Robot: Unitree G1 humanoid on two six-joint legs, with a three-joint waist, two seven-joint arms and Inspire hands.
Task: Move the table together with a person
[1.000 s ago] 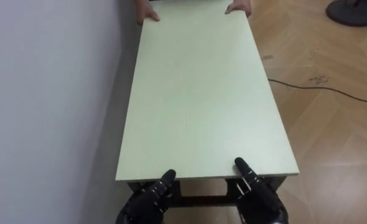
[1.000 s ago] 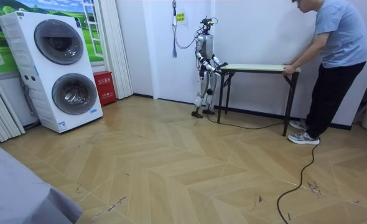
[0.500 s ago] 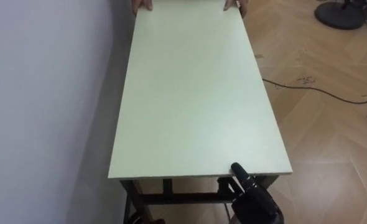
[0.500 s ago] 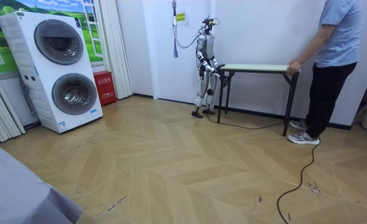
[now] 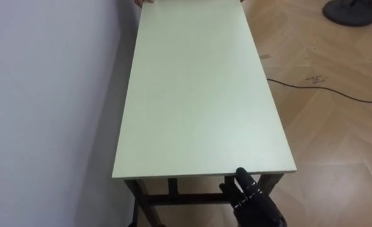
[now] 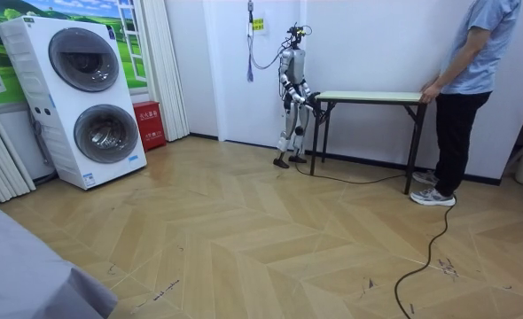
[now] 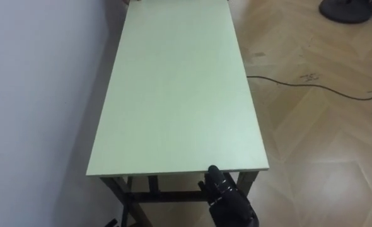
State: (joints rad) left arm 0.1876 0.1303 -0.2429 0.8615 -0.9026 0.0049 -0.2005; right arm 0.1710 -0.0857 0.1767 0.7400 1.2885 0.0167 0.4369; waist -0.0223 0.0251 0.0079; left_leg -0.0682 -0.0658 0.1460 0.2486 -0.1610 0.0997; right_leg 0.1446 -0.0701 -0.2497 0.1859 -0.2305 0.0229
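The table (image 5: 198, 94) has a long pale green top on dark legs and stands along the white wall. Its near short edge lies just in front of me. My right hand (image 5: 252, 200) hangs below that edge at the right corner, open, its fingers pointing up and clear of the top. In the room view I stand at the end of the table (image 6: 368, 95) on the room view's left, facing along it. A person (image 6: 474, 80) stands upright at the far end with a hand (image 6: 430, 88) resting on that edge.
The white wall (image 5: 47, 94) runs close along the table's left side. A black cable (image 5: 328, 88) crosses the wooden floor on the right, and a dark round base (image 5: 350, 11) sits far right. A stacked washer and dryer (image 6: 93, 97) stand at the room view's left.
Both my hands have left the table's near edge. The left one has dropped out of the eye view and the right one has sunk lower, fingers straightened. The person has stood up straight.
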